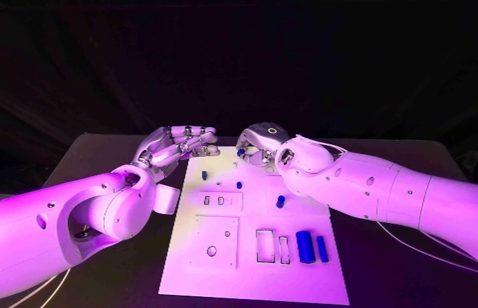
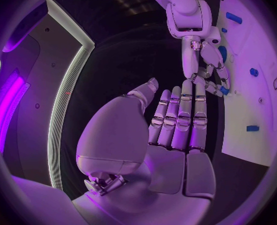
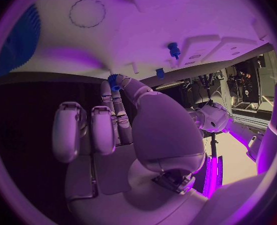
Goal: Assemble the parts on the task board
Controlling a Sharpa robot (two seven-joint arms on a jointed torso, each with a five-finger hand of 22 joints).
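Right robot hand [image 1: 261,144]: pinches small blue part [image 3: 113,79] at board's [image 1: 249,266] far edge. Left robot hand [image 1: 179,144]: open, empty, beside it. Risk: weak fingertip pinch; part may slip.

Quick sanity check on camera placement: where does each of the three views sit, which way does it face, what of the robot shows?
Head view: on the robot's head, looking down at the task board; both arms enter, left hand and right hand at the board's far edge.
Left wrist view: behind the left hand, facing the right hand and board.
Right wrist view: behind the right hand, facing the board.
Shared: all show the board and the right hand pinching a small blue part.
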